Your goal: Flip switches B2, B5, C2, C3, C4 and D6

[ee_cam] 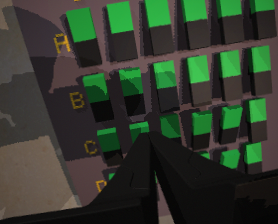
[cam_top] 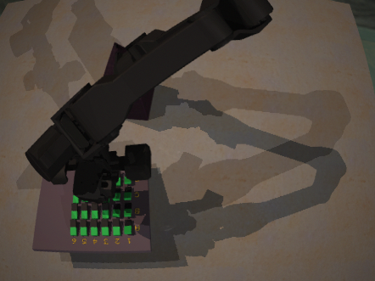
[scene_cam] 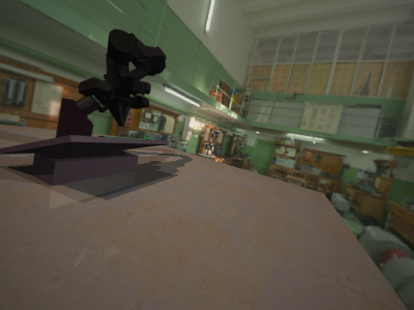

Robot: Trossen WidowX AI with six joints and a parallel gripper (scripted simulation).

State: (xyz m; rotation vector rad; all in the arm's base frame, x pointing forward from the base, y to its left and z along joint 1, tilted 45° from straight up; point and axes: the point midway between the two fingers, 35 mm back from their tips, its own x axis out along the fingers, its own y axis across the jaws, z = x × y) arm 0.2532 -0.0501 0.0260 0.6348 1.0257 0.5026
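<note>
The purple panel (cam_top: 48,224) (scene_cam: 94,143) (ee_cam: 42,25) bears rows of green-and-dark rocker switches. My gripper (scene_cam: 122,124) (ee_cam: 148,140) is shut and empty. It points down above the panel, and in the wrist view its tips overlap the lower part of switch C2 (ee_cam: 139,127). C3 (ee_cam: 170,126) and C4 (ee_cam: 201,123) show just right of the tips. B2 (ee_cam: 132,89) (cam_top: 116,212) and B5 (ee_cam: 231,65) (cam_top: 84,214) stand in the row above. D6 (ee_cam: 253,152) is at the lower right. The fingers hide part of row D; the arm hides much of rows C and D in the top view.
Neighbouring switches B1 (ee_cam: 98,95), C1 (ee_cam: 108,137) and B3 (ee_cam: 165,80) stand close around the tips. The panel rests on a raised block (scene_cam: 94,168). A dark purple upright piece (cam_top: 142,108) (scene_cam: 72,119) stands behind the panel, partly under the arm.
</note>
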